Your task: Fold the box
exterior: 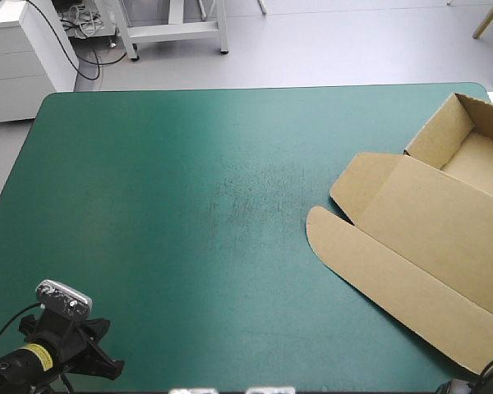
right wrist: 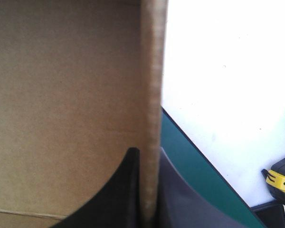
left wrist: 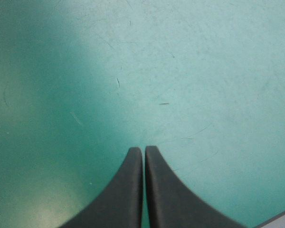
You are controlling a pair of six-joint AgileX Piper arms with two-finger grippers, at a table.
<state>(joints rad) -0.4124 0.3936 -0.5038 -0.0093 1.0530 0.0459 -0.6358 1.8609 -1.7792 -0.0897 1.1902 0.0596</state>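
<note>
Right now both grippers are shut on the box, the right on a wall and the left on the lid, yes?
Not quite. The left gripper is shut, but on nothing: the left wrist view shows only bare cover ahead of it, no lid. The right gripper is indeed shut on a wall of the box.

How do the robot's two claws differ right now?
The left gripper holds nothing, its fingers meeting. The right gripper pinches an edge of the brown box between its fingers. The left gripper is over the bare teal-green cover, while the right gripper is at the box, near the cover's edge. Both have black fingers, drawn together.
</note>
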